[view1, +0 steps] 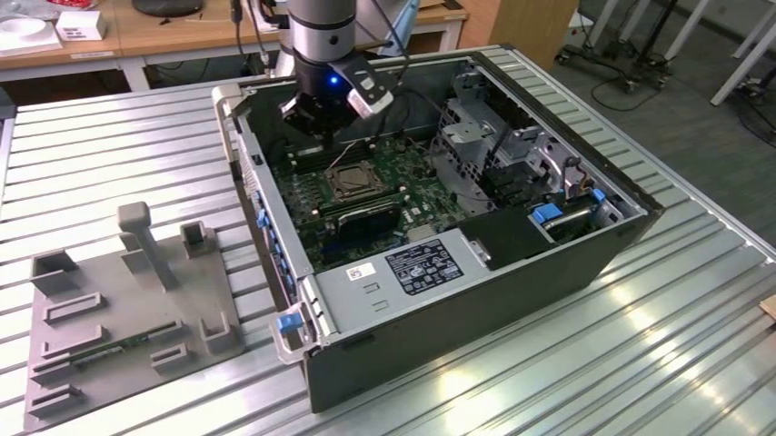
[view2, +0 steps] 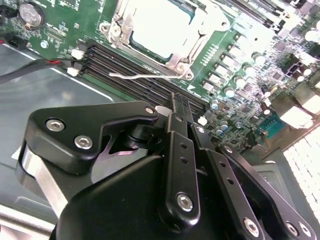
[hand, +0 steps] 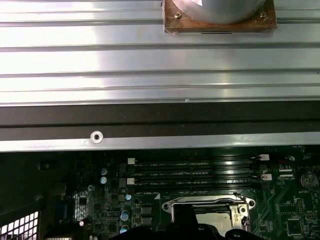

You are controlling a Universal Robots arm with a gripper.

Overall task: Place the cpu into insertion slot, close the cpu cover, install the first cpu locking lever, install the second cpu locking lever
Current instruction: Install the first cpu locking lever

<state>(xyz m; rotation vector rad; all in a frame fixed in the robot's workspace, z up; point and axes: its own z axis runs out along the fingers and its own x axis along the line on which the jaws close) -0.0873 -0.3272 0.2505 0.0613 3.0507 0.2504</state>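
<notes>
Chip sits in the socket. Its bright top shows thru the cut-out of the cover, which looks folded down flat over it. Judging by that, first two steps are done & the work is at the first lever. It's a thin silver wire lying loose along one socket edge, over the memory slots, not hooked under anything.

Claw hangs just off that same socket side, above the memory slots. Its tip is near the lever, apart from it as far as I can tell. The two halves look pressed together w/ nothing between them. In the exterior view the claw is inside the PC case, near the socket on its memory-slot side.

How to do this step well, imo:
- Use the joined tip as a pusher, no grabbing needed.
- Meet the wire near its free end, not near the hinge, for more leverage.
- Press down first, then sideways toward the socket so it tucks under its catch. Can't make out the catch itself.
- Keep the tip off the memory slots & the small parts beside the socket.
- Go slow: the wire looks springy and could slip off a smooth tip & snap back.
- Watch that the cover lies flat. If it lifts, the chip may not be seated right.
</notes>
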